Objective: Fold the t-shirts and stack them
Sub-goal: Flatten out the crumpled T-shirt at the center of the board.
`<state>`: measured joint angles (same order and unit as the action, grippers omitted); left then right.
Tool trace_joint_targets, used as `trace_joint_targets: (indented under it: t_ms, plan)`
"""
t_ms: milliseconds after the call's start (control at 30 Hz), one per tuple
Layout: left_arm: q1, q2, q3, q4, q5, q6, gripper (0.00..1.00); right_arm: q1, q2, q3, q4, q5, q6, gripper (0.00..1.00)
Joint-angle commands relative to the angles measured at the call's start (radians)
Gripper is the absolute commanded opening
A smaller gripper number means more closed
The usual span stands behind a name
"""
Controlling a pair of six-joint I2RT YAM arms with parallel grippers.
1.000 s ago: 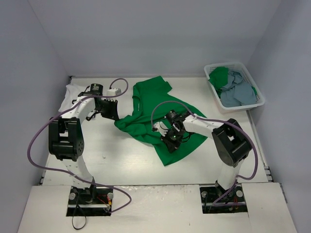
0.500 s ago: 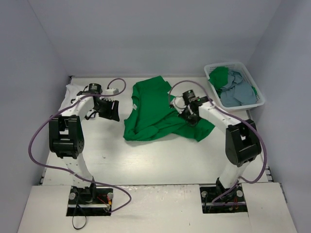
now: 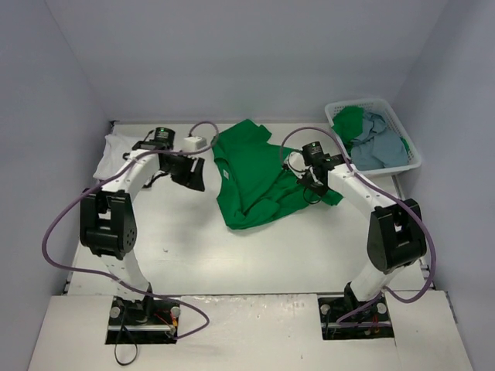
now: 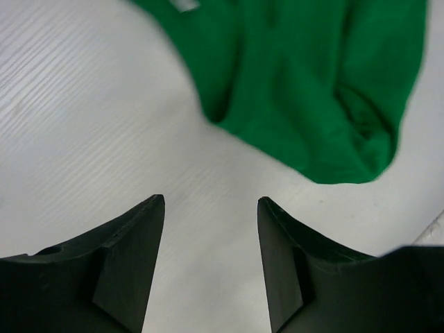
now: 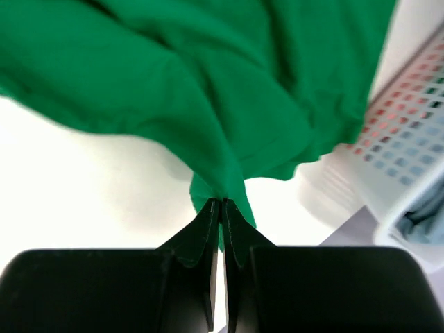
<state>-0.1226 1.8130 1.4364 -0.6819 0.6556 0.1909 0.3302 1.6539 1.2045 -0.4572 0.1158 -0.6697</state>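
Moved back: right gripper point(image 5: 222, 202), pinching crumpled green t-shirt point(image 3: 247, 182) | left gripper point(image 4: 210, 199): spread apart

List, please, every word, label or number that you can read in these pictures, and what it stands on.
No text can be read.
The white tag on the green shirt: too blurred to read.
The basket: no marking shows.

Bright even light, faint soft shadows, wrist views partly blurred
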Motion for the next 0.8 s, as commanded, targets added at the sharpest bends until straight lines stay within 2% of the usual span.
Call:
trace_joint_targets:
  t_ms: [0, 67, 167, 300, 400, 600, 767]
  plan:
    - [-0.161, -0.142, 0.059, -0.009, 0.064, 0.119, 0.51, 0.007, -0.043, -0.019, -0.015, -0.01, 0.008, 0.0]
    - [-0.262, -0.15, 0.061, 0.028, 0.046, 0.16, 0.51, 0.009, -0.036, -0.031, -0.015, -0.015, 0.012, 0.0]
    - [-0.356, -0.114, 0.099, 0.044, 0.019, 0.188, 0.51, 0.01, -0.025, -0.042, -0.017, -0.031, 0.024, 0.0]
    - [-0.434, -0.049, 0.171, 0.045, 0.012, 0.186, 0.51, 0.01, -0.019, -0.051, -0.015, -0.054, 0.038, 0.0]
    - [-0.482, -0.001, 0.188, 0.062, -0.059, 0.203, 0.5, 0.01, -0.031, -0.06, -0.015, -0.071, 0.041, 0.0]
    - [-0.502, 0.08, 0.173, 0.111, -0.16, 0.232, 0.51, 0.007, -0.065, -0.1, -0.015, -0.076, 0.033, 0.0]
    - [-0.505, 0.137, 0.206, 0.059, -0.108, 0.211, 0.51, -0.002, -0.092, -0.111, -0.015, -0.077, 0.027, 0.0]
